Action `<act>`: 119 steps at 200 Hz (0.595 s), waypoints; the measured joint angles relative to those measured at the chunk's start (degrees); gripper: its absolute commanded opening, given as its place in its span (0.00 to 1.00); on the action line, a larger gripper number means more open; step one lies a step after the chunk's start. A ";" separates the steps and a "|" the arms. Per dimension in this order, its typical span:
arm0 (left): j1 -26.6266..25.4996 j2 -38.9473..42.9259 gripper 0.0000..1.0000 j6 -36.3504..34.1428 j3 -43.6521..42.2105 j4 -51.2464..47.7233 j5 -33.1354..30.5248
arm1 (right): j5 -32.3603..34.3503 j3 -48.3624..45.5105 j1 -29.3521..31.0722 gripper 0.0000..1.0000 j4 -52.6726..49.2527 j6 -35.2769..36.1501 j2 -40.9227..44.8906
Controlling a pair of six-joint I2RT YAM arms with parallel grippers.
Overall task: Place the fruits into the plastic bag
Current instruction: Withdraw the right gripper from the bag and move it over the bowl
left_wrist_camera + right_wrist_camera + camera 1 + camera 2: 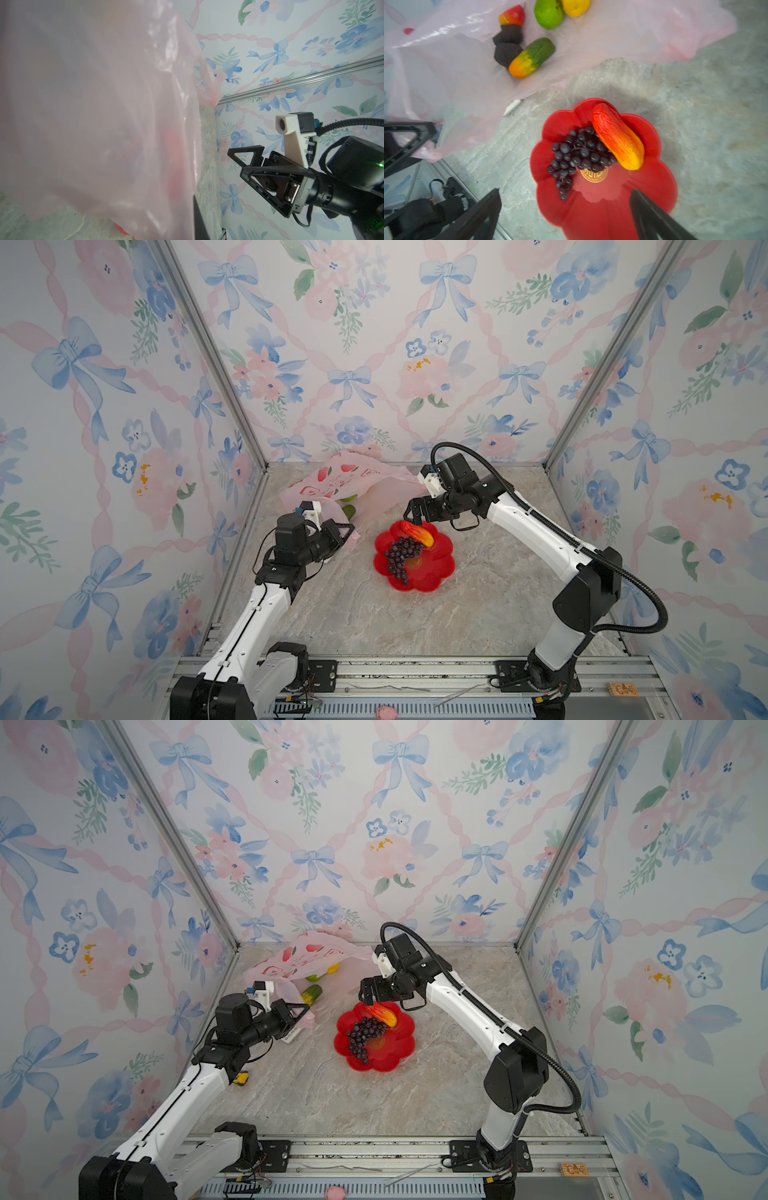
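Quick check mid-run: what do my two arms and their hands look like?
Both the left arm and right arm have white shells with black joints. A black ribbed cable hose loops along the right arm. The left hand and right hand are black, with open triangular-frame fingers. A white camera mount sits on each wrist.

Nothing legible anywhere - the gold emblem point(594, 176) at the centre of the red plate point(654, 182) is blurred, and the orange tag point(621, 689) on the front rail point(415, 668) shows only unreadable marks.
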State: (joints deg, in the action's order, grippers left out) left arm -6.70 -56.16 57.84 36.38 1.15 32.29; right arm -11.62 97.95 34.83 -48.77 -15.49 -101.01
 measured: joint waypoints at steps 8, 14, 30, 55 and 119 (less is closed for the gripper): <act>0.00 0.15 0.00 0.15 -0.17 0.02 -0.11 | 1.51 0.31 -0.24 0.93 -1.75 1.33 -0.66; 0.00 0.26 0.00 0.33 -0.24 0.02 -0.20 | 2.45 0.72 -0.24 0.91 -2.95 2.32 -1.38; 0.00 0.37 0.00 0.57 -0.28 0.02 -0.33 | 4.55 2.38 -0.22 0.87 -5.73 4.90 -4.28; 0.00 0.66 0.00 0.79 -0.28 0.02 -0.37 | 7.19 5.27 -0.02 0.80 -8.50 7.26 -9.22; 0.07 0.68 0.00 0.96 -0.44 0.42 -0.50 | 10.01 15.37 1.27 0.71 -11.56 9.79 -20.02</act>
State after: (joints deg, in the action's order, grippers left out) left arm -6.63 -55.48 58.81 35.94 1.56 31.79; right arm -1.61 113.32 36.10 -60.34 -5.69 -121.03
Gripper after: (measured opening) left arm 0.050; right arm 0.719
